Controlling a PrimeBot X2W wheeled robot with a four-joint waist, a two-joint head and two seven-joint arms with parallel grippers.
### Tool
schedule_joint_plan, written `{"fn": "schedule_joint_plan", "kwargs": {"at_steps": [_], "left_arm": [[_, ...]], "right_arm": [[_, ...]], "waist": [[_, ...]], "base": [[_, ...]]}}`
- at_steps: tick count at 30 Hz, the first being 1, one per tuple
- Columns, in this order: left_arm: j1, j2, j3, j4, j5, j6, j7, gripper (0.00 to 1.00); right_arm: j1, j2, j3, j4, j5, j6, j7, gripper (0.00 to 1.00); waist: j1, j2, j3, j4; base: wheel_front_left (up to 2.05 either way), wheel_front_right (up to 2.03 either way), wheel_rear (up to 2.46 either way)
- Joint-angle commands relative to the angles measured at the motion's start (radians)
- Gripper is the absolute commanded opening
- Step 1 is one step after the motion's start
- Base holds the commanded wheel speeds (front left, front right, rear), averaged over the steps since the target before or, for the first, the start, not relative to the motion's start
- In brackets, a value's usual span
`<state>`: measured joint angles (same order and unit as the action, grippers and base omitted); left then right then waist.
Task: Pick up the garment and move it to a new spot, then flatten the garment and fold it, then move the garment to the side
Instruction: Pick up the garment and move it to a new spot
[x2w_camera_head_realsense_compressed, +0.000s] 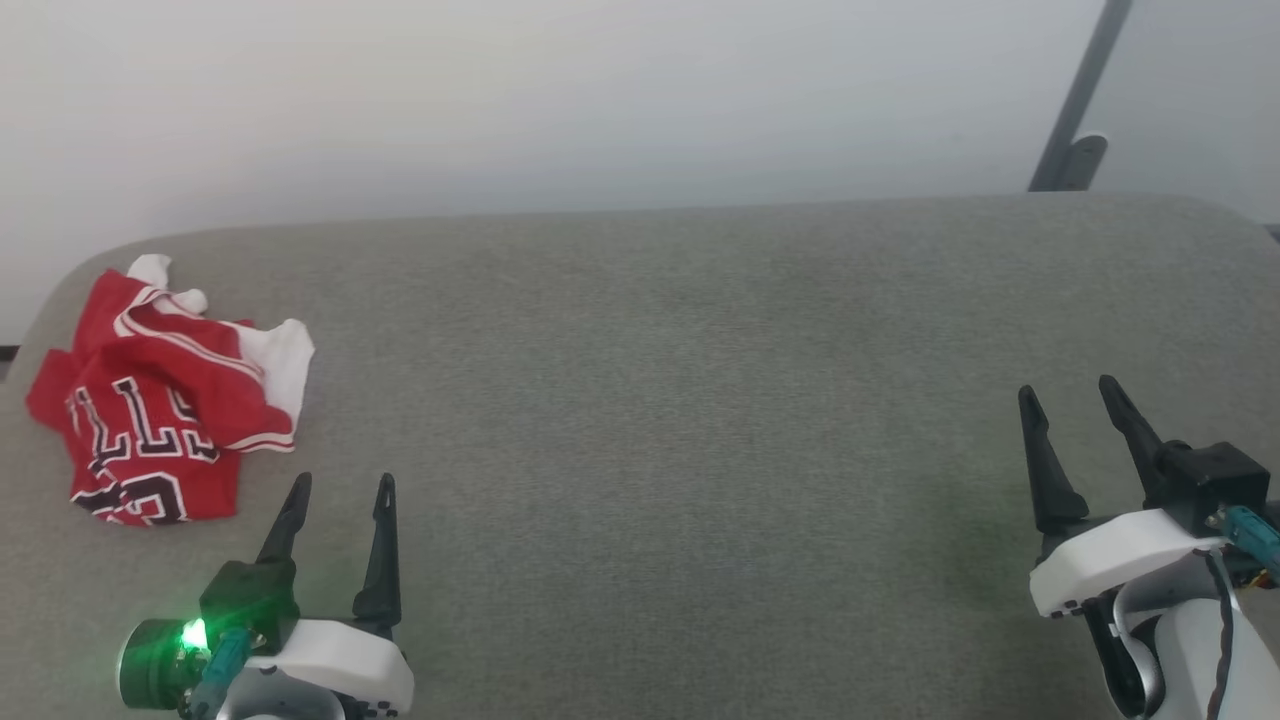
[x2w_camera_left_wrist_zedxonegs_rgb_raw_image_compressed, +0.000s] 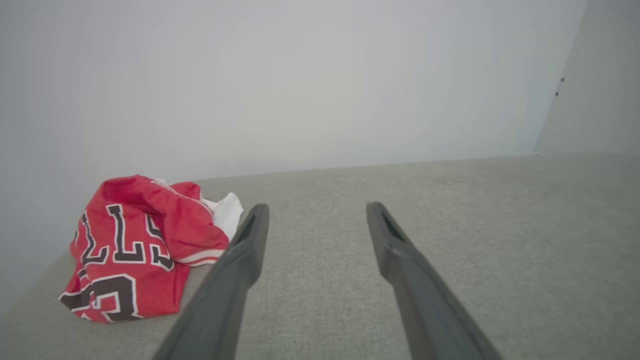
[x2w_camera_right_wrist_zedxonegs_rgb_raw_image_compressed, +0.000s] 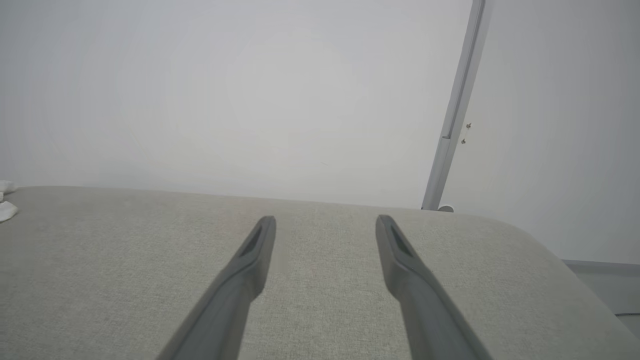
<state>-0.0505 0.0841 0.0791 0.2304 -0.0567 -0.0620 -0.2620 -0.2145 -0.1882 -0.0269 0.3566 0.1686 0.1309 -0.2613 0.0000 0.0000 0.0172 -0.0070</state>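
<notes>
Black-fingered, the left hand (x2w_camera_head_realsense_compressed: 345, 480) hung well above the grey table (x2w_camera_head_realsense_compressed: 700, 400) with its fingers spread wide and nothing between them. The garment (x2w_camera_head_realsense_compressed: 160, 400) lay just ahead of it and off to its left, crumpled in a heap near the table's far left corner. Its red body was bunched over itself, a white sleeve poked out on the side nearer the middle, and the black lettering was creased across the front.

To my eye the pick-up had not begun, and this hand was the one to make it. It would do best to swing left and come down over the raised red fold across the middle of the heap, not the flat hem. It should close on a good thickness of cloth, so that the whole shirt rose together. A straight lift before any sideways travel looked wise, since the heap sat close to the edge and a drag might push it off.

Bare cloth-covered table stretched towards the centre, which would give room for flattening. The right hand (x2w_camera_head_realsense_compressed: 1066, 388) stood well apart at the far right, equally wide open and empty, with a dark pole (x2w_camera_head_realsense_compressed: 1085, 90) leaning against the pale wall beyond it.
</notes>
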Motion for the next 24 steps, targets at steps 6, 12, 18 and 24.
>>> {"fn": "schedule_joint_plan", "kwargs": {"at_steps": [6, 12, 18, 24], "left_arm": [[-0.007, -0.01, 0.015, 0.015, 0.003, -0.009, -0.004, 1.0], [0.007, -0.016, 0.033, 0.015, -0.005, -0.005, -0.004, 1.0], [0.03, -0.026, 0.034, 0.006, -0.014, -0.005, -0.004, 1.0], [0.051, -0.031, 0.038, -0.009, -0.028, 0.003, -0.004, 1.0]], "right_arm": [[0.008, 0.002, 0.007, -0.012, 0.016, 0.0, -0.005, 1.0], [0.012, 0.005, 0.041, -0.01, 0.028, 0.0, -0.004, 1.0], [0.011, 0.012, 0.096, 0.002, 0.043, 0.0, -0.004, 1.0], [0.012, 0.022, 0.134, 0.008, 0.053, 0.0, -0.004, 1.0]], "waist": [[0.0, 0.0, 0.0, 0.069], [0.0, 0.0, 0.0, 0.163], [0.0, 0.0, -0.002, 0.266], [0.0, 0.0, -0.004, 0.367]], "base": [[0.0, 0.0, 0.0], [0.0, 0.0, 0.0], [0.0, 0.0, 0.0], [0.0, 0.0, 0.0]]}}
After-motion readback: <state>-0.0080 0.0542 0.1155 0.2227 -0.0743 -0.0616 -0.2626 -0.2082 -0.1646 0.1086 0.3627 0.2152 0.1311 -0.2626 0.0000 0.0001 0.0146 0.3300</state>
